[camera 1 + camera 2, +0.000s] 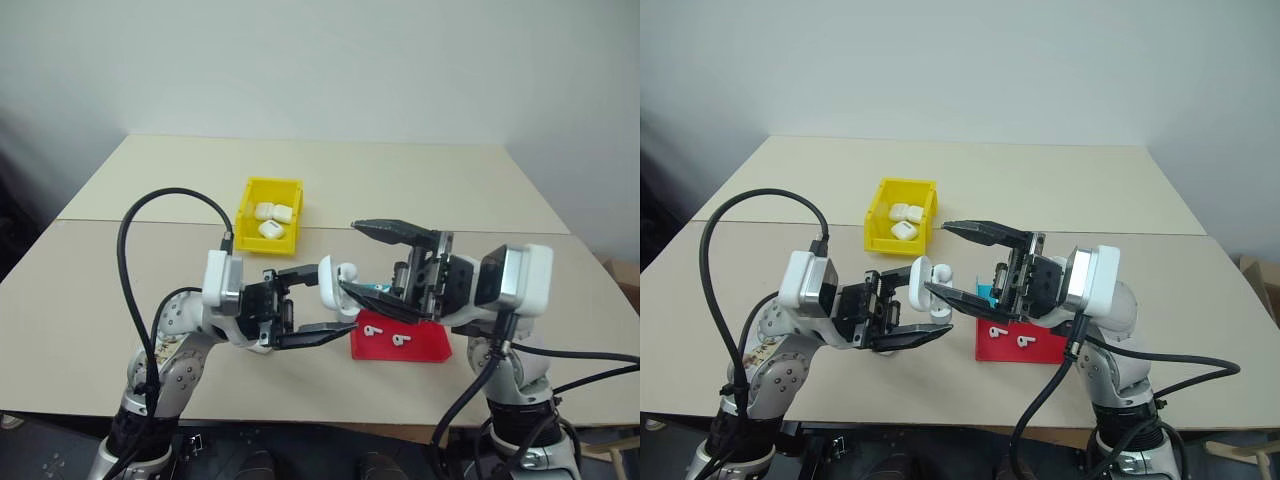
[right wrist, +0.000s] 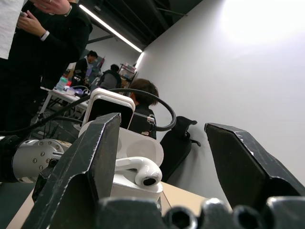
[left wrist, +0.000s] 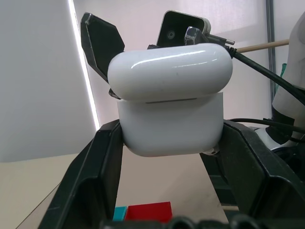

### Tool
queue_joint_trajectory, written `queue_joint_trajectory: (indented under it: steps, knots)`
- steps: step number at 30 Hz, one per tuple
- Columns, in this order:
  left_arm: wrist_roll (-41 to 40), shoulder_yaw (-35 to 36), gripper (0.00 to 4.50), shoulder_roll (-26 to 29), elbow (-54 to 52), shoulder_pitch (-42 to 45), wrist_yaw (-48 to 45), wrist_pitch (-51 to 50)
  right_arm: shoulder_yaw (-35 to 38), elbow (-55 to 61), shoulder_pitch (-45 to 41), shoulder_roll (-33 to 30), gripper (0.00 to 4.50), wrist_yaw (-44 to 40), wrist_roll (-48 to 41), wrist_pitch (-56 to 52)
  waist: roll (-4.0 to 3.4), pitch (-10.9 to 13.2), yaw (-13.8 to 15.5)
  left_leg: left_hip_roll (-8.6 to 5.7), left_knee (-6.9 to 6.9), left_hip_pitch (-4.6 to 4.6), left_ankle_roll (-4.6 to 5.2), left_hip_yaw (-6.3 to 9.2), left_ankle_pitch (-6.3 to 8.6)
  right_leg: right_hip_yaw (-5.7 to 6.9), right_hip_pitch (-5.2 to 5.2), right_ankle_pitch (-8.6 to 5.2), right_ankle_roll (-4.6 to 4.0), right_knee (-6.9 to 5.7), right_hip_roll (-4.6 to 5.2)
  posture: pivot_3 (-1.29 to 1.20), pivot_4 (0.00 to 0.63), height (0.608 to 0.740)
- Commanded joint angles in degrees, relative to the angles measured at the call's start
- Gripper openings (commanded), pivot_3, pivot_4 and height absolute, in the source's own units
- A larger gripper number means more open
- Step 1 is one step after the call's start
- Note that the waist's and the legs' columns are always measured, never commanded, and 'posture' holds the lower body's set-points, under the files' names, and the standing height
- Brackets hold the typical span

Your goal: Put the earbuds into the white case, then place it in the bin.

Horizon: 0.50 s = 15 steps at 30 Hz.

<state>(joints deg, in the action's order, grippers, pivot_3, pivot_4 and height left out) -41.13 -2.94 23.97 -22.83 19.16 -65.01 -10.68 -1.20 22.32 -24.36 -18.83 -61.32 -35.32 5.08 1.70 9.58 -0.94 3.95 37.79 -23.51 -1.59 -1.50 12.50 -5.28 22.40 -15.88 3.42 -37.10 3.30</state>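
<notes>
My left gripper (image 1: 330,298) is shut on the white case (image 1: 333,288), holding it above the table. The case's lid (image 2: 141,148) is flipped open. One earbud (image 2: 141,172) sits in the case with its rounded head sticking out. My right gripper (image 1: 348,256) faces the case from the right, open, with one finger above the case and the other's tip at its open face. Two more earbuds (image 1: 373,326) (image 1: 401,340) lie on the red tray (image 1: 428,347) under my right gripper. The yellow bin (image 1: 250,196) stands further back on the table, left of centre.
Three white cases (image 1: 272,218) lie inside the bin. A corner of a teal tray (image 1: 985,292) shows behind the red tray. Black cables loop from both wrists. People (image 2: 28,57) stand and sit off beyond the left arm in the right wrist view.
</notes>
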Motion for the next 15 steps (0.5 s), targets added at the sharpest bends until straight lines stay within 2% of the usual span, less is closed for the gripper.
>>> queue_joint_trajectory:
  steps: [1, 7, 11, 15]
  knots:
    - [-0.75, 0.8, 2.76, -0.51, -1.18, -0.26, -0.41, 1.8, 0.5, 2.58, -1.32, -2.26, 3.46, 0.3, -5.55, -5.03, 0.0, 0.0, 0.01, 0.0, 0.0, 0.0, 0.0, 0.0, 0.0, 0.0, 0.0, 0.0, 0.0, 0.0, 0.0, 0.0, 0.15, 0.74]
    - [-0.61, 1.55, 2.76, 0.74, 0.66, -1.35, -4.8, 3.73, 5.19, 5.06, -4.6, -15.25, 3.46, 0.3, -18.59, -22.02, -0.01, 0.01, 0.1, 0.01, -0.02, -0.01, 0.0, -0.01, 0.0, 0.0, 0.0, 0.0, -0.02, 0.02, 0.01, 0.0, 0.15, 0.74]
    - [-0.45, 1.33, 2.76, 1.13, 1.73, -0.91, -7.11, 4.25, 5.81, 3.66, -6.61, -23.5, 3.46, -2.87, -19.36, -28.71, 0.0, 0.01, 0.11, 0.0, -0.02, -0.01, 0.02, -0.01, 0.01, 0.0, -0.01, -0.01, -0.02, 0.07, 0.01, 0.0, 0.15, 0.74]
    - [0.71, 0.76, 2.76, 1.32, 3.31, -0.27, -9.27, 5.14, 4.62, 3.13, -8.74, -28.54, 3.46, -4.68, -17.31, -32.92, 0.01, 0.02, 0.04, 0.0, -0.02, -0.03, 0.04, -0.01, 0.03, -0.01, 0.01, -0.01, -0.01, 0.09, 0.01, 0.0, 0.15, 0.74]
